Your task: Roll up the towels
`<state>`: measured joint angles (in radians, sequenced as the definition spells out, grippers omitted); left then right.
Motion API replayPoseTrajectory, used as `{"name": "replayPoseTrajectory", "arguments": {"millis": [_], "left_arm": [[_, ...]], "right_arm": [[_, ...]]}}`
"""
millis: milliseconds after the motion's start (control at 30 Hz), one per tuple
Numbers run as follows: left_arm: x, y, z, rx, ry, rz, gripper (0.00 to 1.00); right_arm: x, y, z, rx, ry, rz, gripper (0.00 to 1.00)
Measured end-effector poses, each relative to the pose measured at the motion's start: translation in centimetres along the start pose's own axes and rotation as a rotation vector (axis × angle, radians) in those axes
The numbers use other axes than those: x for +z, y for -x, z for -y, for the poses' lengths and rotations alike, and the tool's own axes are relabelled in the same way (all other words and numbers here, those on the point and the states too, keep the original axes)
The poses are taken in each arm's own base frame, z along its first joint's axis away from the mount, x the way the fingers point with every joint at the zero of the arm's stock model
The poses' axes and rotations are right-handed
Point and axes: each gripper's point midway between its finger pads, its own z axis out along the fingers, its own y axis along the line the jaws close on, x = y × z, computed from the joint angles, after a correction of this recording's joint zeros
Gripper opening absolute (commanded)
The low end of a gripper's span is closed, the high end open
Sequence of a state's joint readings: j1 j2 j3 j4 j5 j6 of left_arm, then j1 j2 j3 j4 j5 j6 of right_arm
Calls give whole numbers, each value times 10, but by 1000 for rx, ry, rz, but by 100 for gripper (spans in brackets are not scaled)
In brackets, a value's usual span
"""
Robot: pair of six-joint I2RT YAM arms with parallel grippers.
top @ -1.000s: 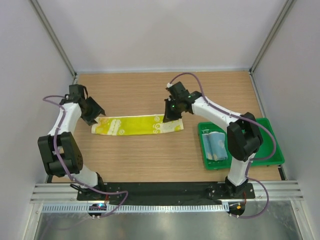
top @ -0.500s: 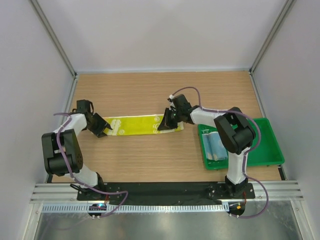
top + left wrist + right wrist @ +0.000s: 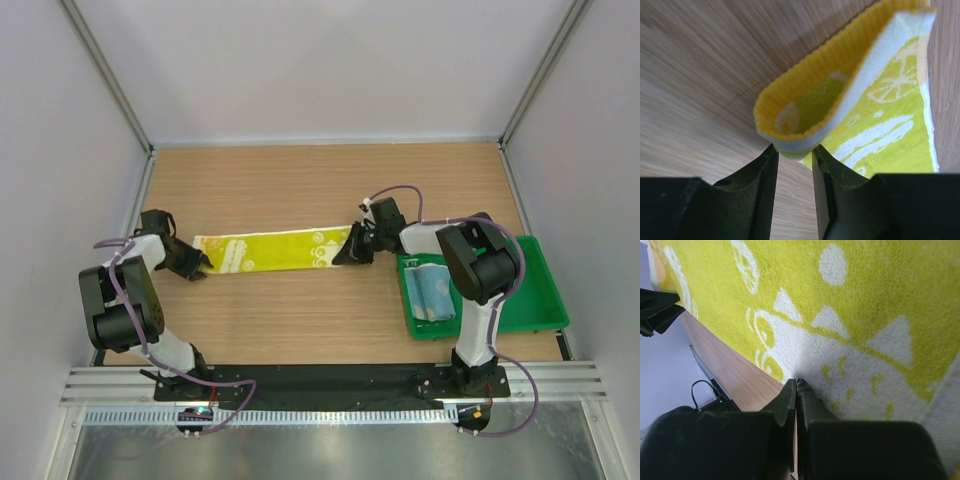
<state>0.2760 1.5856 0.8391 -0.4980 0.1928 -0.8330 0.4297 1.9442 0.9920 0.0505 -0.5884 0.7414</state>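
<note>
The yellow towel (image 3: 270,249) lies as a long flat strip across the middle of the table. My left gripper (image 3: 197,262) is at its left end, closing on the curled-up edge of the yellow towel (image 3: 880,115), which loops between my left gripper's (image 3: 792,150) tips. My right gripper (image 3: 347,254) is at the right end, its jaws pressed together on the near edge of the yellow towel (image 3: 850,300), seen at my right gripper (image 3: 796,381). The light blue towel (image 3: 432,290) lies rolled in the green tray.
The green plastic tray (image 3: 530,310) stands at the right, close to the right arm's base. Grey walls and metal posts enclose the wooden table on three sides. A black rail runs along the near edge.
Both grippers have dropped from above the towel's ends down to the table. Both also went nearer the table's near edge. The towel now lies slightly shorter and straighter between them.
</note>
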Motion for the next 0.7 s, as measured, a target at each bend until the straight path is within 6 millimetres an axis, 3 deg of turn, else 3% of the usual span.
{"name": "replayPoseTrajectory", "arguments": {"millis": [333, 700], "left_arm": [[-3, 5, -15, -38, 31, 36, 28], [-6, 22, -38, -200, 34, 17, 17]], "right_arm": [[-4, -1, 4, 23, 31, -2, 1], [-6, -3, 5, 37, 26, -11, 1]]}}
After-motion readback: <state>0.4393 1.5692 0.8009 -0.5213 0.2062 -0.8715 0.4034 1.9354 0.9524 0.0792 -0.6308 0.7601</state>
